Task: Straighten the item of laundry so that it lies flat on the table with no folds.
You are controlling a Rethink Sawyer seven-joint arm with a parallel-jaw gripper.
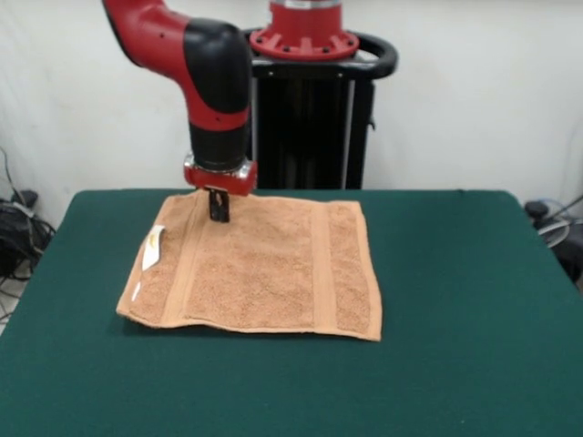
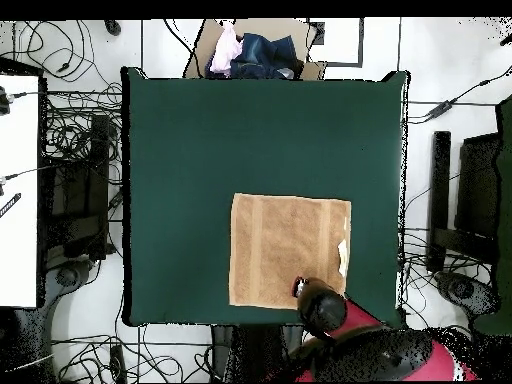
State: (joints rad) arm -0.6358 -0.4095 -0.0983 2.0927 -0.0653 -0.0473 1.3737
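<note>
The orange-tan towel (image 1: 260,266) lies spread out and roughly square on the green table (image 1: 455,300), toward the robot's side. It shows two woven bands and a small white label (image 1: 153,248) at its left edge in the front view. In the overhead view the towel (image 2: 285,250) also looks flat, with the label at its right edge. My gripper (image 1: 219,217) points down onto the towel's far left part, near the far edge, its dark tips close together at the cloth. In the overhead view the arm (image 2: 322,308) covers the gripper.
A cardboard box with clothes (image 2: 255,52) stands beyond the table's far edge in the overhead view. Cables and equipment lie on the floor on both sides. The robot's pedestal (image 1: 310,118) stands behind the table.
</note>
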